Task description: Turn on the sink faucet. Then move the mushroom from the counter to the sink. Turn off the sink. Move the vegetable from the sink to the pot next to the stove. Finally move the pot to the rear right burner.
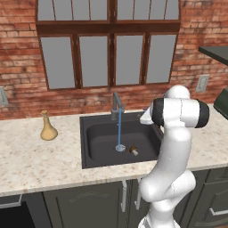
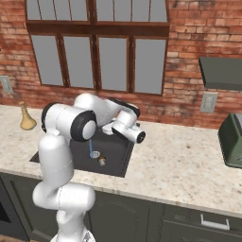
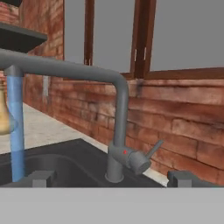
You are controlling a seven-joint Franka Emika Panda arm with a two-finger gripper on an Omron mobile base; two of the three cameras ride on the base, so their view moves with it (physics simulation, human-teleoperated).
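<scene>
The dark faucet (image 1: 117,104) stands at the back of the black sink (image 1: 89,133) and a blue stream of water (image 1: 119,130) runs from its spout. The small brown mushroom (image 1: 133,151) lies on the sink floor just right of the stream, also seen in the right base view (image 2: 101,161). In the hand view my gripper (image 3: 113,178) is open and empty, level with the faucet's base (image 3: 114,168), and the lever handle (image 3: 153,150) sticks out to the right just above. The pot is out of view.
A tan vase (image 1: 48,127) stands on the counter left of the sink. A dark green appliance (image 2: 232,139) sits at the right end of the counter under a wall shelf (image 2: 222,71). Brick wall and windows lie right behind the faucet.
</scene>
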